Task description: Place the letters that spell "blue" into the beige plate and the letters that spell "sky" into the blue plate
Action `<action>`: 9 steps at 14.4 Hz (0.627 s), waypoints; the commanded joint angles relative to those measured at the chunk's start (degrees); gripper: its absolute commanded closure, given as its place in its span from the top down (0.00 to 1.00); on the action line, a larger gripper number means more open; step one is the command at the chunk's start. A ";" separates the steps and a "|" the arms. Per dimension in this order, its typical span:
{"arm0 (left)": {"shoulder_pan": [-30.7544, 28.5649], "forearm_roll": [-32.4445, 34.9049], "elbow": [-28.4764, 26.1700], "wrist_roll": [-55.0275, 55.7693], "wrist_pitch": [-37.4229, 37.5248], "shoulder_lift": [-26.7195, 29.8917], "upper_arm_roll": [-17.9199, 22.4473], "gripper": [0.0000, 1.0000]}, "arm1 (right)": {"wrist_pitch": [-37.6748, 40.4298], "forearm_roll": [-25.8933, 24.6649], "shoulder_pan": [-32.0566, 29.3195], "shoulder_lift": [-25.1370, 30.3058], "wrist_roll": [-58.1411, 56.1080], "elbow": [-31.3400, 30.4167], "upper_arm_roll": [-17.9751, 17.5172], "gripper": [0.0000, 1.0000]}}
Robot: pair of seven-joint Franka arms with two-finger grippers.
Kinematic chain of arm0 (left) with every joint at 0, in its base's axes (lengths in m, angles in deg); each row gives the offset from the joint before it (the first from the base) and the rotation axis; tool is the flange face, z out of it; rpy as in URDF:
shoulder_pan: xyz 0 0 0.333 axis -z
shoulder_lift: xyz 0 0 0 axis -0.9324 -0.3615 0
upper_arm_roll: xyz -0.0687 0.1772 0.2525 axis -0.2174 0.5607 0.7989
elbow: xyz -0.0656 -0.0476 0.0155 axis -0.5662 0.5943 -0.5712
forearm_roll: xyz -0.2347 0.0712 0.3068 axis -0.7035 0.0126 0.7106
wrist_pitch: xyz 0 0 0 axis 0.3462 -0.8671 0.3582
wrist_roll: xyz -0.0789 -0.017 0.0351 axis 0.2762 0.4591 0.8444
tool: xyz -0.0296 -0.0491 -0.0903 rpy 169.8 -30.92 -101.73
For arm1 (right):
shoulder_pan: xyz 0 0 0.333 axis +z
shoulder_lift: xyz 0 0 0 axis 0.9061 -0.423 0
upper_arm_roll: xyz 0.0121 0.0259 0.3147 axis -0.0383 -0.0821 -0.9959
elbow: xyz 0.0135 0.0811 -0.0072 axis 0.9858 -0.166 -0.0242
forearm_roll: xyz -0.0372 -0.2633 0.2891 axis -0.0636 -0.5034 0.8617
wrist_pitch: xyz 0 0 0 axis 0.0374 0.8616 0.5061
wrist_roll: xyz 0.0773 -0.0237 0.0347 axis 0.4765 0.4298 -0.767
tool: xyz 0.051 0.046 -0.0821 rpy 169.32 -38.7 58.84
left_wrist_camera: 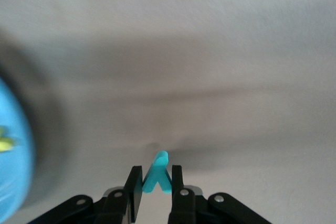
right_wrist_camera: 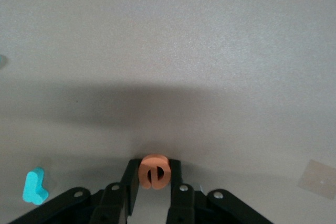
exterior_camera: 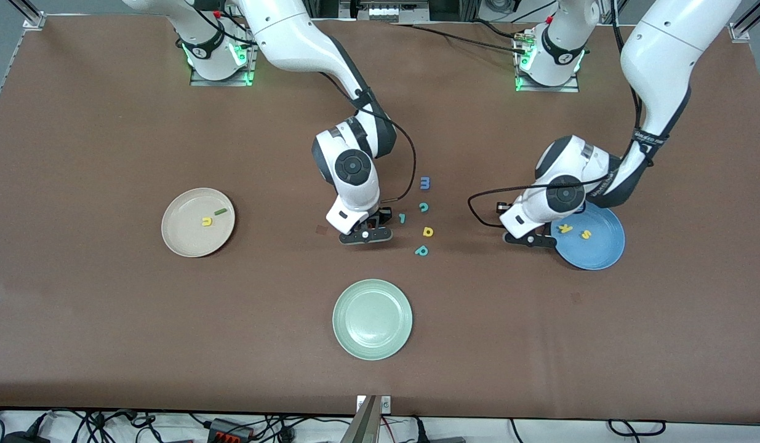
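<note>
Front view: the round cream-beige plate (exterior_camera: pixel 198 222) is seen toward the right arm's end of the table. The small yellow foam "u" (exterior_camera: pixel 206 221) and the dark green foam bar "l" (exterior_camera: pixel 220 211) lie in it. The round bright blue plate (exterior_camera: pixel 589 239) is toward the left arm's end, w/ the yellow foam "k" (exterior_camera: pixel 565 229) and yellow foam "s" (exterior_camera: pixel 586 234) in it. The right gripper (exterior_camera: pixel 365 235) is low at the table, near the loose letters: a blue foam "m" (exterior_camera: pixel 425 182), teal "c" (exterior_camera: pixel 423 207), teal hooked piece (exterior_camera: pixel 402 218), yellow "a" (exterior_camera: pixel 428 231) and teal "p" (exterior_camera: pixel 421 250). The left gripper (exterior_camera: pixel 530 240) is low, just beside the blue plate's rim. A pale green plate (exterior_camera: pixel 372 319) sits nearest the camera, w/ nothing seen in it. No green "b" is seen.

Left wrist view: the teal foam "y" (left_wrist_camera: pixel 157 174) is pinched between the left gripper's fingers (left_wrist_camera: pixel 135 187), which are clamped on it. The blue plate shows at the edge.

Right wrist view: the orange foam "e" (right_wrist_camera: pixel 154 171) is squeezed between the right gripper's fingers (right_wrist_camera: pixel 130 179). The teal hooked piece lies close by.

What could go wrong: both letters are tiny and soft, and held near their edges, so one could likely slip out or twist on the way if the hold is weak. The "y" could be dropped on the table if let go before it is over the plate.
</note>
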 commanded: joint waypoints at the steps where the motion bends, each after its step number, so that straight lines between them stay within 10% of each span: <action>1: -0.69 1.63 5.65 -3.75 8.15 0.95 -0.20 0.11 | 0.21 0.99 -0.77 0.46 -0.30 1.03 0.50 0.17; 9: -11.58 5.59 6.99 -17.48 11.95 1.04 0.42 0.17 | 22.16 0.56 -14.03 8.11 -13.37 -1.16 7.43 0.17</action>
